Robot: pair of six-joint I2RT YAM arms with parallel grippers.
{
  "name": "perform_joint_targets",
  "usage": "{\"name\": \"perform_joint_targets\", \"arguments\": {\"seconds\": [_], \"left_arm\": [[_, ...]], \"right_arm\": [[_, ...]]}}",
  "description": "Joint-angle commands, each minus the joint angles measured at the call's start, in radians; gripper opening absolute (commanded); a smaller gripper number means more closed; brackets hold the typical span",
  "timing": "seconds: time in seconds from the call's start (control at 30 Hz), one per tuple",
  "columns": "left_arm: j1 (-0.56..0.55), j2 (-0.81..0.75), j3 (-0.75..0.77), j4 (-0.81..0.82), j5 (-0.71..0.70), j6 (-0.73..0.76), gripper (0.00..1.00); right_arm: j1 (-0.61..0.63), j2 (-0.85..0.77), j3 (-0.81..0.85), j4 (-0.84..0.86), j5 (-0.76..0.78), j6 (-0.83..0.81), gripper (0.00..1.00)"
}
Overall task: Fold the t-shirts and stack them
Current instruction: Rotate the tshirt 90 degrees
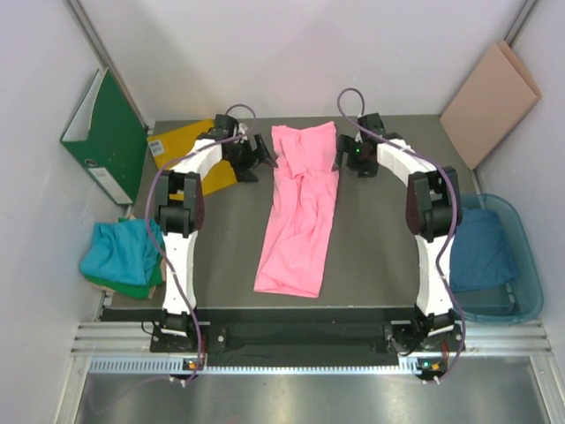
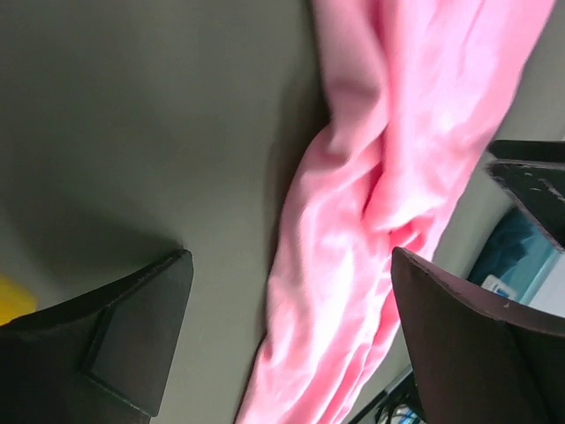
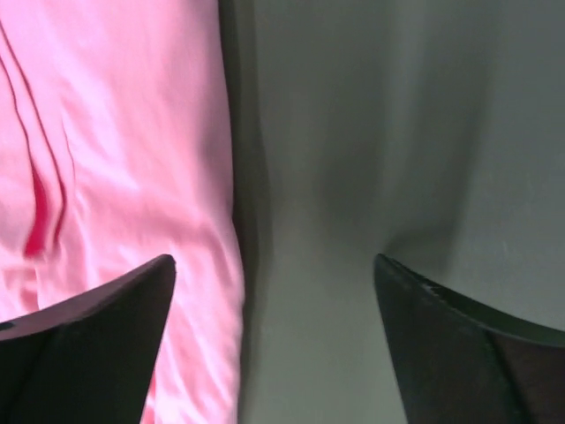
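The pink t-shirt ran far-to-near — its far end between the left gripper and right gripper, both spread wide, empty.

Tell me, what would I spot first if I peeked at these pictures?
The pink shirt jumps out first, lying long and rumpled down the middle of the dark table. The left gripper and right gripper hang open on either side of its far end. A teal heap of cloth sits at the table's left edge.
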Motion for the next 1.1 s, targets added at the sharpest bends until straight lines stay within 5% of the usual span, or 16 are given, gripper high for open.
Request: {"name": "perform_joint_targets", "arguments": {"seconds": [0.0, 0.43, 0.53, 0.73, 0.87, 1.07], "left_arm": [[0.008, -0.161, -0.137, -0.069, -0.044, 0.096, 0.99], [-0.004, -0.505, -0.755, -0.118, 0.088, 0.156, 0.99], [-0.003, -0.548, -0.829, -0.081, 0.151, 0.120, 0.99], [-0.003, -0.580, -0.862, -0.055, 0.227, 0.045, 0.99], [-0.003, -0.598, -0.862, -0.096, 0.209, 0.059, 0.99], [0.005, -0.641, -0.885, -0.104, 0.202, 0.030, 0.99]], "right_arm": [[0.036, -0.246, -0.102, -0.018, 0.030, -0.094, 0.98], [0.366, -0.752, -0.559, -0.107, 0.111, -0.161, 0.99], [0.470, -0.749, -0.579, -0.165, 0.171, -0.160, 1.00], [0.749, -0.728, -0.601, -0.222, 0.442, -0.175, 0.95], [0.854, -0.711, -0.627, -0.190, 0.487, -0.138, 0.75], [0.966, -0.676, -0.663, -0.133, 0.508, -0.082, 0.73]]}}
